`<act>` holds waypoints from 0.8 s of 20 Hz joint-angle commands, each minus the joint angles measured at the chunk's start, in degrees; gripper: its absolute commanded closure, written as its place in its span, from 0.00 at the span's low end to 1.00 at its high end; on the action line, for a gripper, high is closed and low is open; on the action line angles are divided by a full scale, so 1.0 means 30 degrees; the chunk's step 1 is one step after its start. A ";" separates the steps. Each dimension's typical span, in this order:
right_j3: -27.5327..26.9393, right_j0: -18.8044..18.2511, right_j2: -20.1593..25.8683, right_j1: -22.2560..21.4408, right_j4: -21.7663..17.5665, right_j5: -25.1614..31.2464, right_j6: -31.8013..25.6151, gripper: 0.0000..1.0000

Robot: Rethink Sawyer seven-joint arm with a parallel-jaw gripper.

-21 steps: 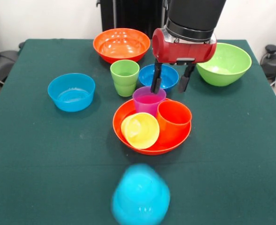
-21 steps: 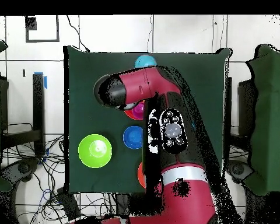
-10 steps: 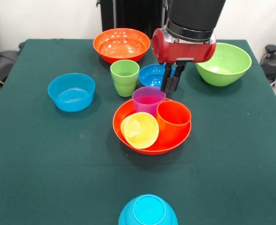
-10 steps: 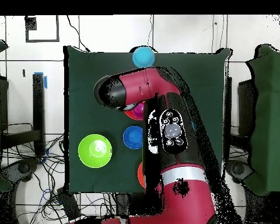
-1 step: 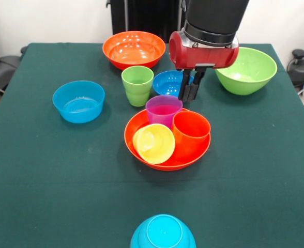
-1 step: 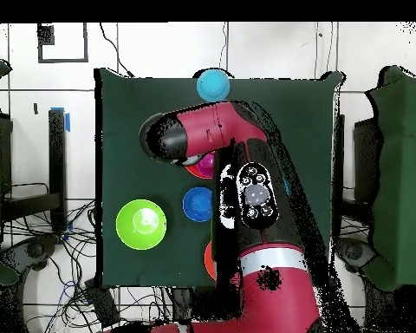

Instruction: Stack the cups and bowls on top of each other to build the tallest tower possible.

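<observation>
Black fingers of the gripper are pressed together, grasping nothing, hanging between the dark blue bowl behind them and the purple cup in front. Purple cup, orange cup and tipped yellow cup all sit inside one orange bowl, just below the fingertips. Beside the fingers stands the green cup on the cloth; a second orange bowl lies beyond it, empty. Lime bowl lies empty on the other side. One light blue bowl sits upright and empty, well apart; another lies overturned at the near edge. Red arm descends vertically, wrist level.
</observation>
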 commanded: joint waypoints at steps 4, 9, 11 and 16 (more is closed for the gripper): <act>0.1796 -0.0072 0.0517 -0.0269 -0.0253 -0.3192 0.1261 1.00; 0.2234 -0.0757 0.0950 -0.0910 -0.0071 -0.4508 0.0521 1.00; 0.2614 -0.0931 0.0961 -0.1248 0.0378 -0.3957 0.0271 1.00; 0.3532 -0.0701 0.0047 -0.2215 0.1660 -0.0407 0.0381 1.00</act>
